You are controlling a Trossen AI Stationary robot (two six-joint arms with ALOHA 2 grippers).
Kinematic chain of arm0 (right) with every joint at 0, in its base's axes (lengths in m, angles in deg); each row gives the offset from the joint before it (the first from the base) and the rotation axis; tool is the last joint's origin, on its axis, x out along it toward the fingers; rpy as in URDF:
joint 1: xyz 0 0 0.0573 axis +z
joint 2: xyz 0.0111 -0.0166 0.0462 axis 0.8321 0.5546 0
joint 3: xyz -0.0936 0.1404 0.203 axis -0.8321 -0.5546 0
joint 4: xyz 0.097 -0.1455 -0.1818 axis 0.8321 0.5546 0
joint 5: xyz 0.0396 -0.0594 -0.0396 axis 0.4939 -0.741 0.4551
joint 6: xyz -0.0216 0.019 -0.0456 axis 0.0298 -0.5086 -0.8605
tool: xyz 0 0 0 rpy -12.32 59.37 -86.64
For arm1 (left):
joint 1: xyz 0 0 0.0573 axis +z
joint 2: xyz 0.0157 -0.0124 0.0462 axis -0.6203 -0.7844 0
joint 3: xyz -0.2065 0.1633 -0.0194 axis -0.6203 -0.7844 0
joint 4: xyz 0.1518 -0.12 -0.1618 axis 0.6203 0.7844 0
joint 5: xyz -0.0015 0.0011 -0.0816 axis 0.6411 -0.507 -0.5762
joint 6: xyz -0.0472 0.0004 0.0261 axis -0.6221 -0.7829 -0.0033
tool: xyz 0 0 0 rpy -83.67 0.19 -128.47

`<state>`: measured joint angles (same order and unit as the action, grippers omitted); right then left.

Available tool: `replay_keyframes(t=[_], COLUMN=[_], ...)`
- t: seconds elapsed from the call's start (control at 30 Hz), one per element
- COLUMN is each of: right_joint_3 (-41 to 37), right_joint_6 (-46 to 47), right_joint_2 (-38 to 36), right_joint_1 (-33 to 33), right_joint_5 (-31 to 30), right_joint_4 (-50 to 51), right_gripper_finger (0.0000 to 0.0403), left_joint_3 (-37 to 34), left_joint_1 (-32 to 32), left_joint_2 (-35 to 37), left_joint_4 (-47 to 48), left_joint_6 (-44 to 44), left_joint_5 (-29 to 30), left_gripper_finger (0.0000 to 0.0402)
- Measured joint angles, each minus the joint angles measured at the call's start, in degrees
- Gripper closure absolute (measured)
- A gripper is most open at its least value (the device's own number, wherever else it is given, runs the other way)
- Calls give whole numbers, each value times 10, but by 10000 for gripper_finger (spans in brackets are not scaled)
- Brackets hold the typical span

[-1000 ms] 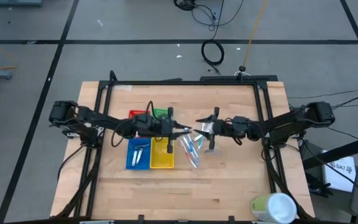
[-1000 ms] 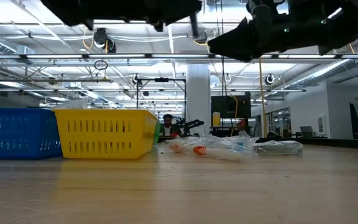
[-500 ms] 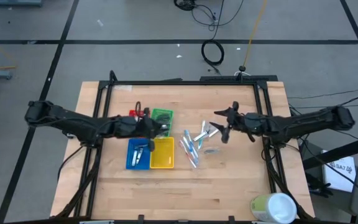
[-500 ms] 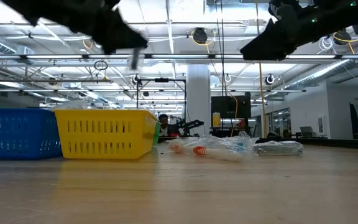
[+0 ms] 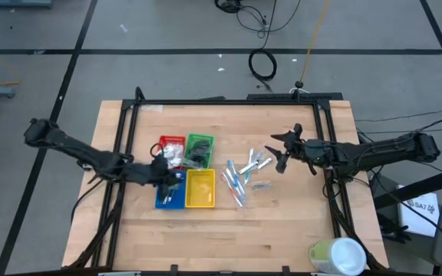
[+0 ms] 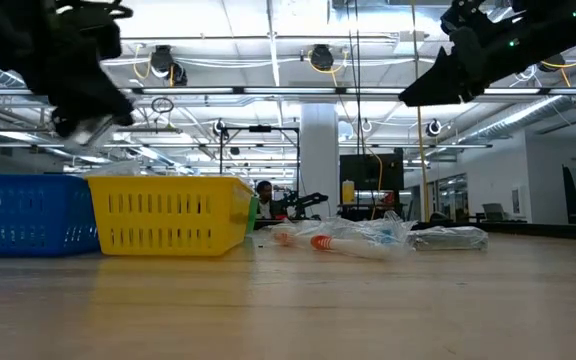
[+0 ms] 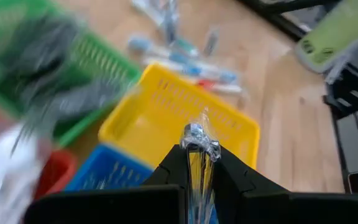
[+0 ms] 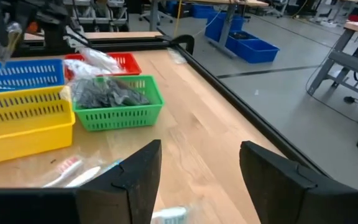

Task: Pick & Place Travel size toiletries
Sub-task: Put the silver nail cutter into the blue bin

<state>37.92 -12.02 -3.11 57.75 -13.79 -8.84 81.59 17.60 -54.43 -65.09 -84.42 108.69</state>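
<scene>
The left gripper is above the blue tray, at the near left of the group of four trays. Its fingers are clenched on a slim silver tube in clear wrap, which stands out between them, as the left wrist view shows. In the low view the same gripper hangs above the blue tray, clear of its rim.

The yellow tray stands just to the right of the blue one and touches it. Behind them are the red tray and the green tray. The red tray holds white packets and the green tray holds dark grey crumpled packets. A few more silver tubes lie in the blue tray.

The other toiletries, mostly wrapped toothbrushes, lie loose on the wooden table to the right of the yellow tray, near it but not touching. In the low view this pile rests flat on the table.

The right gripper is in the air just to the right of the loose toiletries, and its jaws are released, wide apart with nothing between them, as the right wrist view shows.

A large pale green and white cylinder stands at the near right corner of the table, well apart from everything.
</scene>
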Motion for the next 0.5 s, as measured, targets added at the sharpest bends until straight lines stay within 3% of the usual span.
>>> replay_keyframes(t=[0.27, 0.5], right_joint_3=[-3, -3], right_joint_6=[0, 0], right_joint_2=[-2, -2], right_joint_1=[-7, -7], right_joint_5=[0, 2], right_joint_4=[-5, -5], right_gripper_finger=[200, 200], left_joint_3=[0, 0], left_joint_1=[-41, -42], left_joint_2=[3, -22], left_joint_4=[119, 117], left_joint_6=[-287, -328], left_joint_5=[59, 36], left_gripper_finger=[359, 341])
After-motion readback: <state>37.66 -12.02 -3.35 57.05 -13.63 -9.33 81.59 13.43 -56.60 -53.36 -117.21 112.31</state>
